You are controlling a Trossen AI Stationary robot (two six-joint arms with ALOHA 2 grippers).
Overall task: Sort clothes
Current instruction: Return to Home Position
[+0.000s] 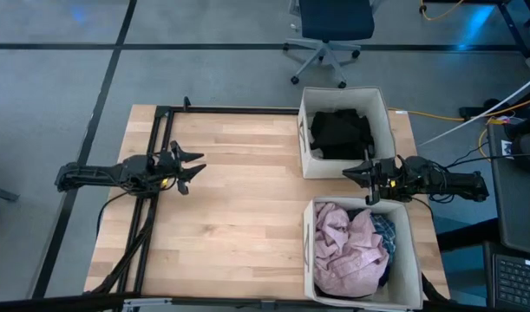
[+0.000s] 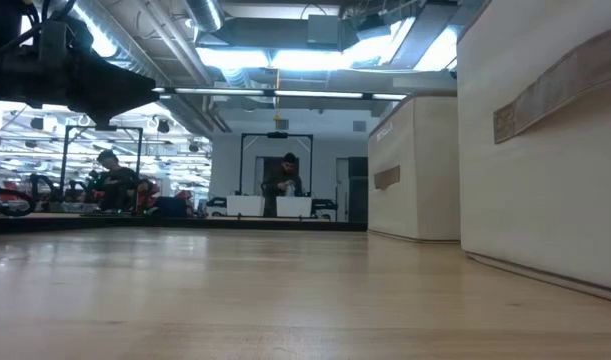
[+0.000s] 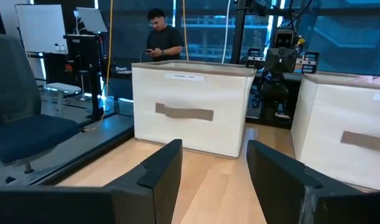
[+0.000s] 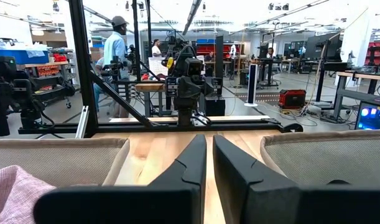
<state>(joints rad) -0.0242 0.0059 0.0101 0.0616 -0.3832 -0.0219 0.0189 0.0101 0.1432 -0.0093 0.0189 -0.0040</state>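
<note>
Wood tbl [image 1: 230, 199], binned clothes [image 1: 347, 247], lab bkgd

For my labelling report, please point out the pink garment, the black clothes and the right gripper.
pink garment [image 1: 347, 247], high view, middle of crumpled fabric.
black clothes [image 1: 340, 134], high view, middle of the pile.
right gripper [image 4: 209, 140], right wrist view, between its fingertips.

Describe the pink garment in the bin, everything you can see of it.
The pale pink garment is soft, thin-looking fabric, crumpled into loose folds and heaped rather than folded. It fills most of the beige bin nearer the high view's lower edge, lying against its walls. A blue plaid piece lies against it on the side toward the table's right edge. One bunched corner also shows in the right wrist view.
</note>
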